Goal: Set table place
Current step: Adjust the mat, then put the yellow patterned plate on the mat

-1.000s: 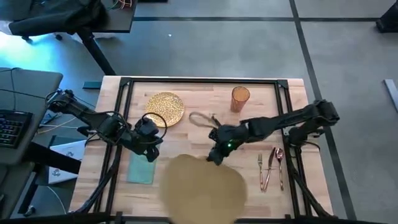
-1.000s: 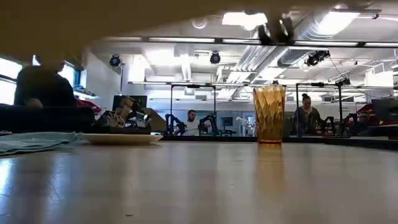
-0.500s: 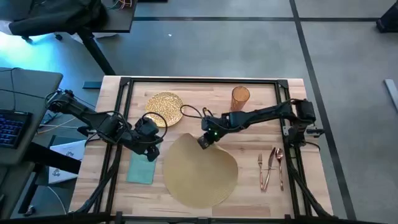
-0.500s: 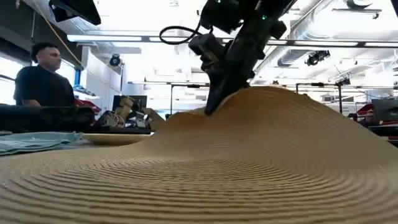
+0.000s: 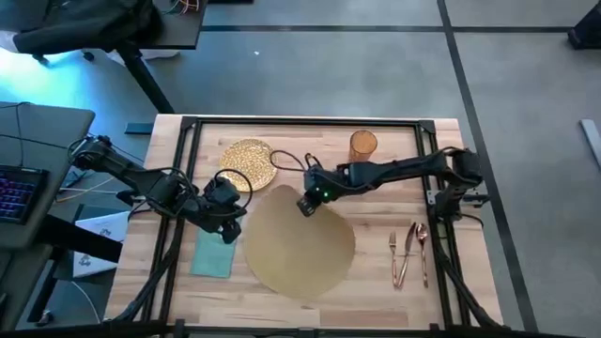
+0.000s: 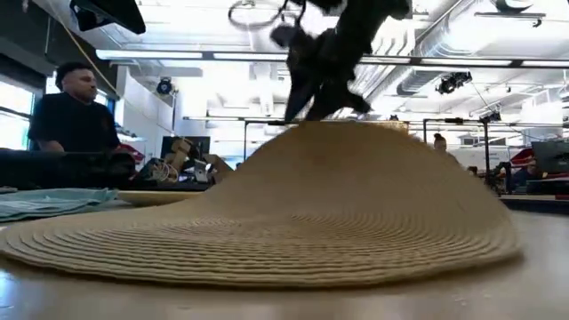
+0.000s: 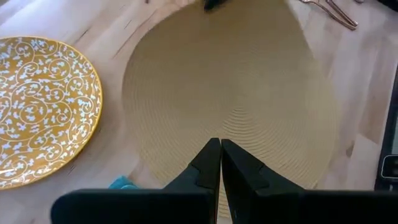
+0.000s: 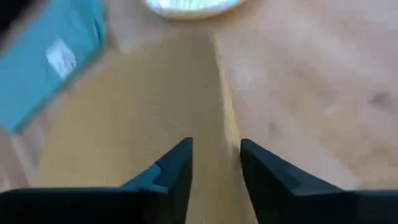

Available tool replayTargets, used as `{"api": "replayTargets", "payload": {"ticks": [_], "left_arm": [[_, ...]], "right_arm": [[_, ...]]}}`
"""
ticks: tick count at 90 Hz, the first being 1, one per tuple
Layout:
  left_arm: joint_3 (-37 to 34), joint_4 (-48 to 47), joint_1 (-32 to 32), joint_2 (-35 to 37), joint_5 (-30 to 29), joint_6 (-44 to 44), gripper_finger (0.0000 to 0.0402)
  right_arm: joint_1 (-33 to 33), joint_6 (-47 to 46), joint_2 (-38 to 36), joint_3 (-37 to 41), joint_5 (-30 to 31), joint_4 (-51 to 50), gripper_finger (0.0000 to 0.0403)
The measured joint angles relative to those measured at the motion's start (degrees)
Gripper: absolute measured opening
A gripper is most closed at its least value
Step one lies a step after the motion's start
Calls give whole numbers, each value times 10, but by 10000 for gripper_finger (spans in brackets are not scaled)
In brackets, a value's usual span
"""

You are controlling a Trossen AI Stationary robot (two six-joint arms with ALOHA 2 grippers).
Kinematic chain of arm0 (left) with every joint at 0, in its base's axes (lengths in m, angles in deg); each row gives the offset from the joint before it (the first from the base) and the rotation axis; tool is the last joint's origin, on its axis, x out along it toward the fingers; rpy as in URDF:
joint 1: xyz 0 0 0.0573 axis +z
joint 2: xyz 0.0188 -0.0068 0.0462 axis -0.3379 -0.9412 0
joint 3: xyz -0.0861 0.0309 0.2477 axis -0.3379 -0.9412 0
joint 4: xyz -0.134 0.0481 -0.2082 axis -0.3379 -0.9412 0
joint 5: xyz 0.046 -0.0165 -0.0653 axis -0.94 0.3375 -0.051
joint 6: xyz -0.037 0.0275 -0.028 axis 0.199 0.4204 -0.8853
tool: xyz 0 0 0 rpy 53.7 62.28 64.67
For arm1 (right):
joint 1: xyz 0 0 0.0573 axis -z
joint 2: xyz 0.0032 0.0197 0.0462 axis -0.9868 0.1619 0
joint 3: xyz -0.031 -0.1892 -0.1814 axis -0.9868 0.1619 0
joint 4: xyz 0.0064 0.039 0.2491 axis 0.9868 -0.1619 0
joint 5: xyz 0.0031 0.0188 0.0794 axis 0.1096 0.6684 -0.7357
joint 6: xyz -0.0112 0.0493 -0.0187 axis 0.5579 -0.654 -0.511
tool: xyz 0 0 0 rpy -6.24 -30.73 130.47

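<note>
The round tan woven placemat (image 5: 299,242) lies in the middle of the light-wood table (image 5: 441,282), its far edge raised. My right gripper (image 5: 305,202) is open at that edge. My left gripper (image 5: 225,225) hovers shut just left of the mat, above the teal napkin (image 5: 212,255); it holds nothing (image 7: 221,163). The gold speckled plate (image 5: 250,161) rests flat at the far left. At the far side stands the amber tumbler (image 5: 362,145). The copper cutlery (image 5: 408,252) lies to the mat's right. My right gripper has the placemat's far edge (image 8: 225,121) between its two open fingers, a single layer. The fingers slant down from the far right. That edge is lifted into a hump (image 6: 356,133), while the mat's near part (image 6: 267,258) lies on the table.
The black rail frame (image 5: 300,122) runs around the table top. A grey desk with a keyboard (image 5: 19,188) stands off the left side. A person (image 6: 71,116) sits in the room beyond. Bare wood shows between mat and cutlery.
My right gripper has gone toward the table's far edge and a little left, dragging the placemat by its far edge. The mat, which overhung the near edge and covered the low camera, has slid wholly onto the table, its far edge still raised.
</note>
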Motion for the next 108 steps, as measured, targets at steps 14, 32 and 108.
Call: {"api": "replayTargets", "payload": {"ticks": [14,32,108], "left_arm": [[0,3,0,-8,-3,14,0],[-4,-14,42,-39,-17,5,0],[-4,153,537,-374,320,285,84]], "right_arm": [[-6,11,-15,-51,27,-66,139],[-64,-24,-15,-36,-32,-77,140],[15,-59,-23,-49,-58,-99,140]]}}
